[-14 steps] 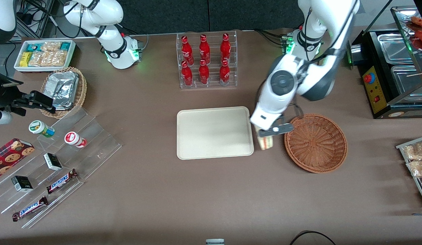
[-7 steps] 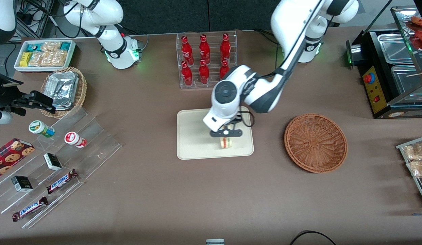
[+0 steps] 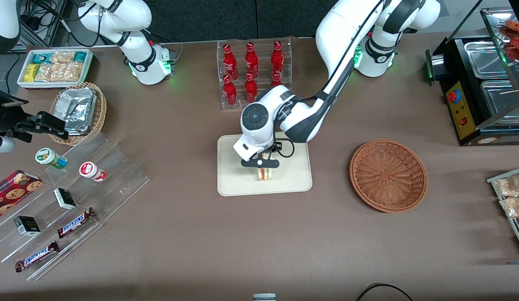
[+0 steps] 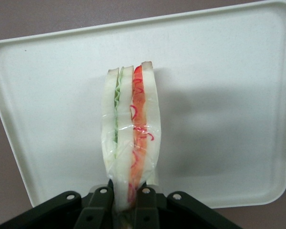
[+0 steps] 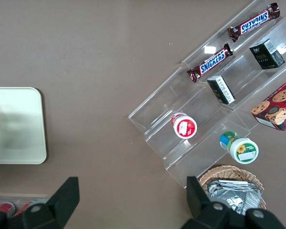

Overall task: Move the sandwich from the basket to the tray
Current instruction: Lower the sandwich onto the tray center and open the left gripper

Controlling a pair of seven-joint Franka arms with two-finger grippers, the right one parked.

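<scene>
The sandwich, a plastic-wrapped wedge of white bread with green and red-orange filling, hangs just over the middle of the cream tray. My gripper is shut on the sandwich's end, above the tray. Whether the sandwich touches the tray surface is unclear. The reddish-brown woven basket stands with nothing in it beside the tray, toward the working arm's end of the table. A corner of the tray also shows in the right wrist view.
A clear rack of red bottles stands farther from the front camera than the tray. A clear stepped display with snack bars and cups, a tan basket of foil packets and a white snack box lie toward the parked arm's end.
My gripper carried the sandwich from the gap between basket and tray sideways over the tray, then on to its middle. The basket has not moved.
</scene>
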